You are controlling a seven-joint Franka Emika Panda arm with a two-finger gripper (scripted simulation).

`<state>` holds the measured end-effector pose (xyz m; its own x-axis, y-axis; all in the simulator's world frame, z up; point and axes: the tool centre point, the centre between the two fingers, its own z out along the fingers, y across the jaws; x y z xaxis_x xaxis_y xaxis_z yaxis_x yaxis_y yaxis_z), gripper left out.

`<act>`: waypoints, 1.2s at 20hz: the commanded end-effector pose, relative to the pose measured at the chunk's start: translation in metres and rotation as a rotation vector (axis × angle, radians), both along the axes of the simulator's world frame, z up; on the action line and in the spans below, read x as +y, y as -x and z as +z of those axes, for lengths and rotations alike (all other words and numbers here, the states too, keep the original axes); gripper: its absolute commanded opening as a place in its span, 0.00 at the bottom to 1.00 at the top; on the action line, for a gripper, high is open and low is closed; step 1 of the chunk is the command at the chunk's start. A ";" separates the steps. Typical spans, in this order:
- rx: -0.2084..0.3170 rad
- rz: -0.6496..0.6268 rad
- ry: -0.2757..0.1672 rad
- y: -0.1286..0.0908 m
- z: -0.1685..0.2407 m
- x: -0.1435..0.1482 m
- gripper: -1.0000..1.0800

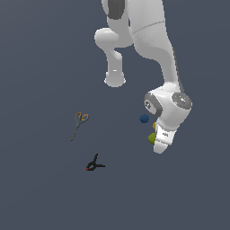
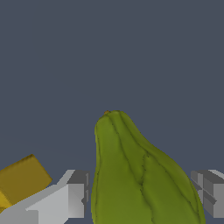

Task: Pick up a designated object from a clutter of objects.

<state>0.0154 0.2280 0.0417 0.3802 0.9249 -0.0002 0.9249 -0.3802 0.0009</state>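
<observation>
The olive-green lump fills the wrist view, lying between my two fingers, which stand open on either side of it with small gaps. In the exterior view only a sliver of the lump shows beside my gripper, which is down low at it. The yellow knobbly piece lies just beside one finger; a bit of it shows behind my hand. The dark blue ball sits just beyond.
Orange-handled scissors lie toward the exterior view's left. A black clamp with a red tip lies nearer the front. The arm's base stands at the back. The floor is a plain dark grey surface.
</observation>
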 end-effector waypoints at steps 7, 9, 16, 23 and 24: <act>0.000 0.000 0.000 0.000 0.000 0.000 0.00; 0.000 0.000 0.000 0.000 0.001 -0.001 0.00; 0.000 0.000 0.000 0.004 0.016 -0.015 0.00; 0.000 0.000 0.001 0.012 0.050 -0.048 0.00; 0.000 0.000 0.002 0.014 0.056 -0.054 0.00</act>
